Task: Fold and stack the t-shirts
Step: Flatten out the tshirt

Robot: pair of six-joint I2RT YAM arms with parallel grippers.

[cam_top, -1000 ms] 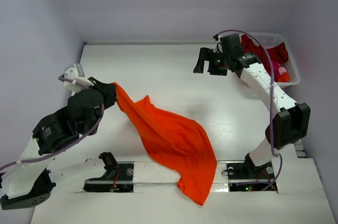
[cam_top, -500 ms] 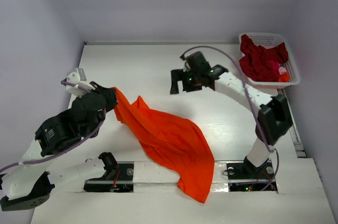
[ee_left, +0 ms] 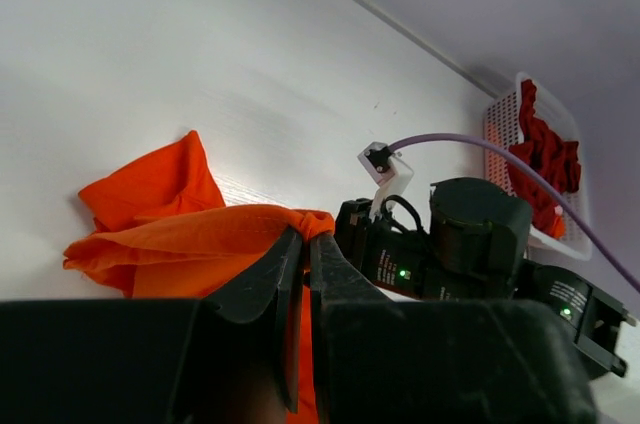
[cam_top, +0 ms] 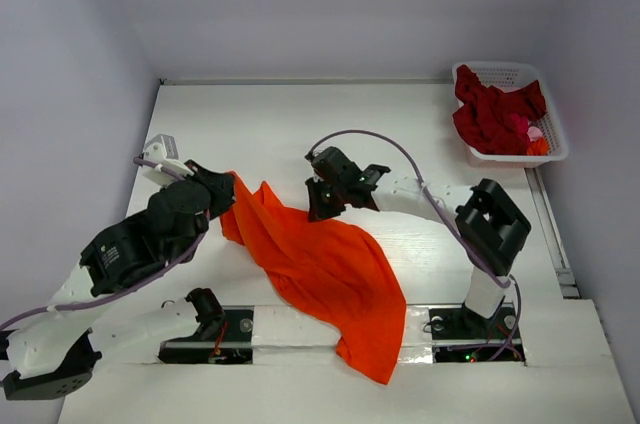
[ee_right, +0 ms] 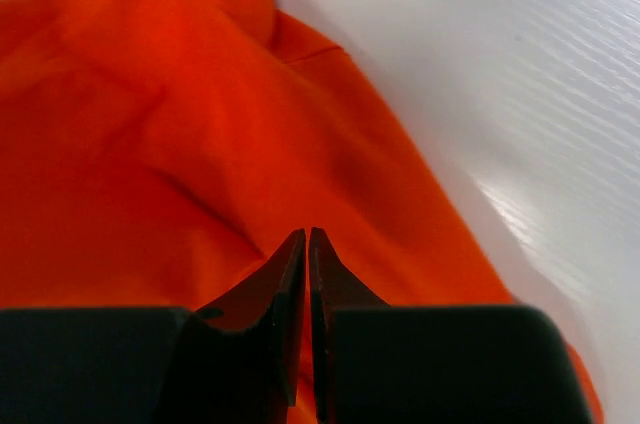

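Left gripper (ee_left: pixel 305 239) clamped on a bunched corner of the orange shirt (cam_top: pixel 320 274), holding it well above the table (cam_top: pixel 280 124) at left. Shirt drapes diagonally to the near edge and overhangs it. Right gripper (ee_right: pixel 305 234) at the shirt's upper edge mid-table, jaws pressed together on a raised fold. Red shirts (cam_top: pixel 495 114) heaped in the basket (cam_top: pixel 500 72), far right corner.

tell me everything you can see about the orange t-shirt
The orange t-shirt is bright, soft-looking cloth, unfolded and rumpled. It lies diagonally across the white table, and its near corner reaches past the arm bases. The left gripper pinches a bunched edge at the shirt's left end and holds it raised. The right gripper is closed on a fold along its far edge. No label or print shows.
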